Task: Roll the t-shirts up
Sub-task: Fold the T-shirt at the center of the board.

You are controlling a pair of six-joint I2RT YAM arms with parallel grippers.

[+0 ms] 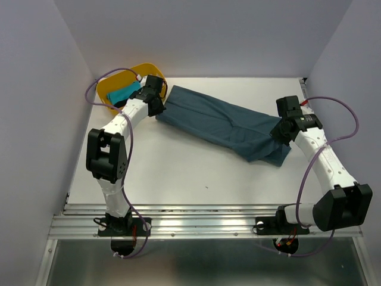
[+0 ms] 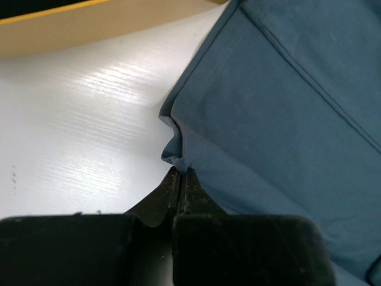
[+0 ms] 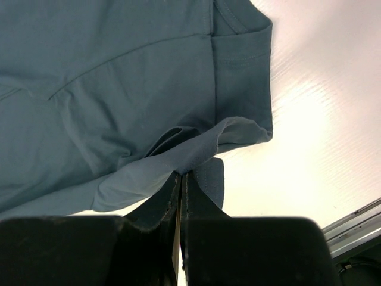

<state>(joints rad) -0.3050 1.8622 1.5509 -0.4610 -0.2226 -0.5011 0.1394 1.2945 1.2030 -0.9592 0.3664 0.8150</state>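
1. the slate-blue t-shirt [image 1: 223,124] lies on the white desk [image 1: 178,179], folded into a long narrow band. it runs diagonally from the far left, just beside the yellow tub [image 1: 106,87], to the near right.
2. left jaws: closed, tips together, pinching a small pucker of the slate-blue t-shirt [image 2: 286,119] at its left-hand edge. in the left wrist view the cloth bunches right at the tips and the rest lies flat on the desk [image 2: 83,119].
3. right jaws: closed on a fold of the slate-blue t-shirt [image 3: 107,77] at its near-right end. in the right wrist view a lighter flap of cloth is drawn up into the tips, and a stitched hem shows just beyond it.
4. the left arm [image 1: 122,122] reaches to the far-left end of the band, and the right arm [image 1: 321,158] reaches to the opposite end. the two are well apart, with the full length of the shirt between them.
5. the yellow tub stands at the far-left corner of the desk and holds a turquoise t-shirt [image 1: 124,93]. a dark patch beside it may be black cloth, but the left arm hides most of it.
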